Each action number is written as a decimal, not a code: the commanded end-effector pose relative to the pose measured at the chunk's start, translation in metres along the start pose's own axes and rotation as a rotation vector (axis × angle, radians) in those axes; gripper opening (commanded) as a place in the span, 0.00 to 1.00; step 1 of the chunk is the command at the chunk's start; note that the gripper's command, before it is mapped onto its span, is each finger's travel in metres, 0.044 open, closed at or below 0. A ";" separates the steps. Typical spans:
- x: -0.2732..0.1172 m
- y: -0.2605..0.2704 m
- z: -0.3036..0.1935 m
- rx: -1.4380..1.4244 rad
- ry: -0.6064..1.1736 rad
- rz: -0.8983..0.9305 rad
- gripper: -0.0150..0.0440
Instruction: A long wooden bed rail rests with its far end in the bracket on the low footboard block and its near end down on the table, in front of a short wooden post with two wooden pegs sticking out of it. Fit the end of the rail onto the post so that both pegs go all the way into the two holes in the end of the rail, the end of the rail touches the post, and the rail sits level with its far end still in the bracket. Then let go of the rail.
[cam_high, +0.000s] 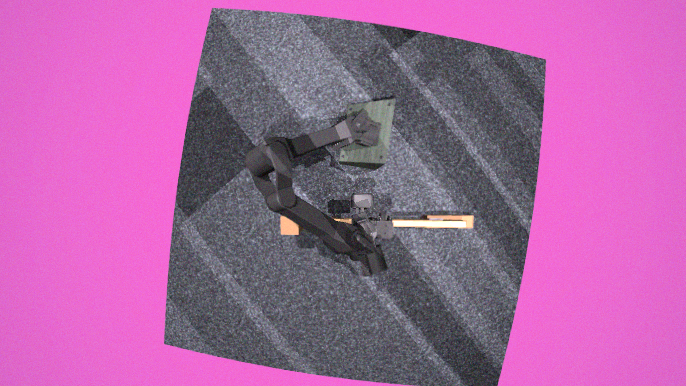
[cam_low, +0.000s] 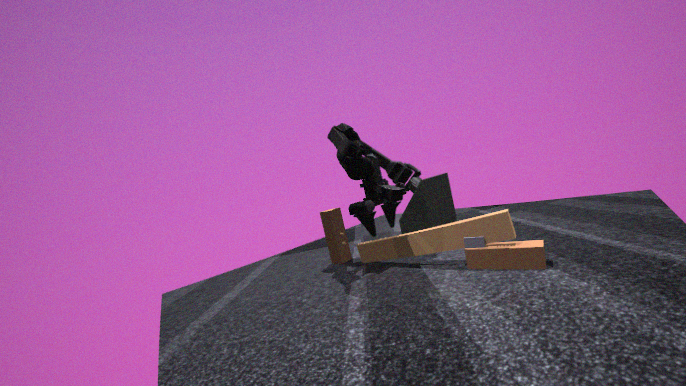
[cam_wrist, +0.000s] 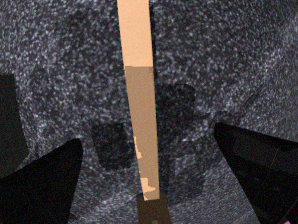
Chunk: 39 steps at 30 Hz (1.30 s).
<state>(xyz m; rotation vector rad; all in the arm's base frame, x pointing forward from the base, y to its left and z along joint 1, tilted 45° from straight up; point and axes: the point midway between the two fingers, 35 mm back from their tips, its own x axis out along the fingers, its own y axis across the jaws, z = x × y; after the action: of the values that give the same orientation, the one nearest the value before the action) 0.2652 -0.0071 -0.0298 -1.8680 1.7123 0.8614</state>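
The long wooden rail (cam_high: 430, 223) (cam_low: 440, 237) (cam_wrist: 136, 63) slopes, with its far end on the low footboard block (cam_high: 450, 217) (cam_low: 505, 256) and its near end down on the table. The short wooden post (cam_high: 289, 226) (cam_low: 336, 236) stands upright a small gap beyond the low end. My gripper (cam_high: 365, 220) (cam_low: 381, 226) (cam_wrist: 149, 138) is open and hangs just above the rail near its low end, one finger on each side, touching nothing. The pegs show in the exterior view.
The arm's green base plate (cam_high: 380, 145) (cam_low: 430, 205) stands behind the rail. The arm's forearm crosses over the gap between post and rail in the top view. The dark patterned table (cam_high: 300, 320) (cam_low: 450, 325) ends against a pink background on all sides.
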 end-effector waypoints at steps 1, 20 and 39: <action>0.006 0.001 -0.001 -0.010 0.004 0.007 1.00; 0.037 0.000 0.000 -0.011 0.003 0.007 1.00; 0.067 0.002 -0.001 -0.011 0.007 0.008 1.00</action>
<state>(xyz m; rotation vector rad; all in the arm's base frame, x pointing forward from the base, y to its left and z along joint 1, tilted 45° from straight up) 0.2686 -0.0501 -0.0708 -1.8690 1.7122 0.8582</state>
